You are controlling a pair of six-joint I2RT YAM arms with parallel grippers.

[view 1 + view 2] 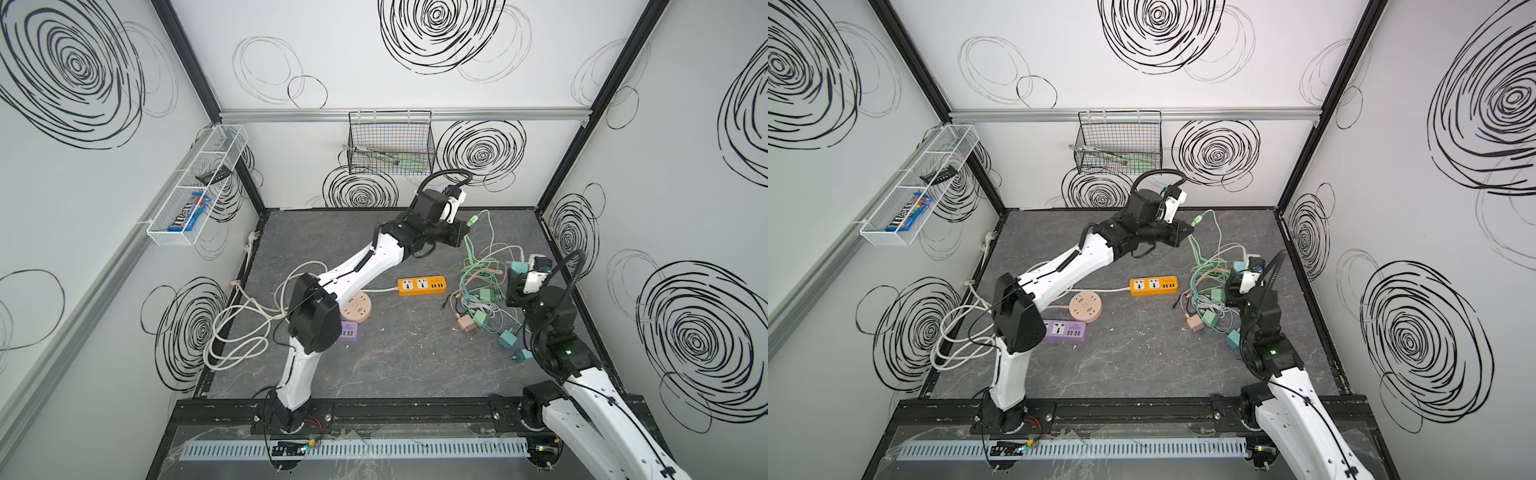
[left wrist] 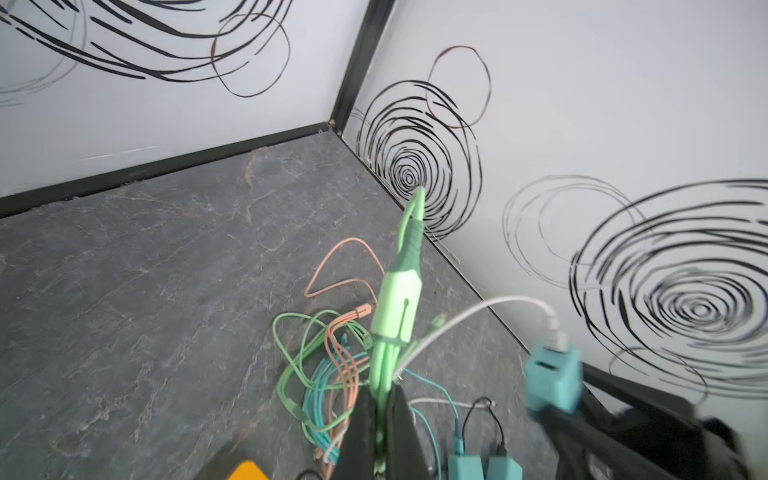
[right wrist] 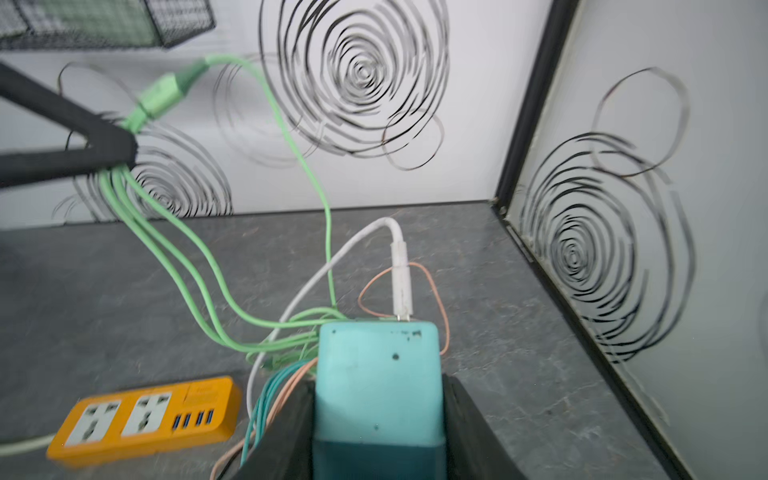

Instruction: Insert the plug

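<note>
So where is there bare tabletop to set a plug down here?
Free: the wide front-centre stretch of table, bordered by the orange power strip, purple strip and loose adapters. Crowded: the cable tangle at right, white cord coils at left.

candy box [image 1: 189,214]: "m&m's", white letters on a blue pack, legible in both top views
place: near end of the white wire basket [image 1: 170,241] on the left wall
orange strip [image 3: 145,419]: small print above the USB ports, too blurred to read
purple strip [image 1: 1064,331]: small mark above its USB ports, too small to read
</note>
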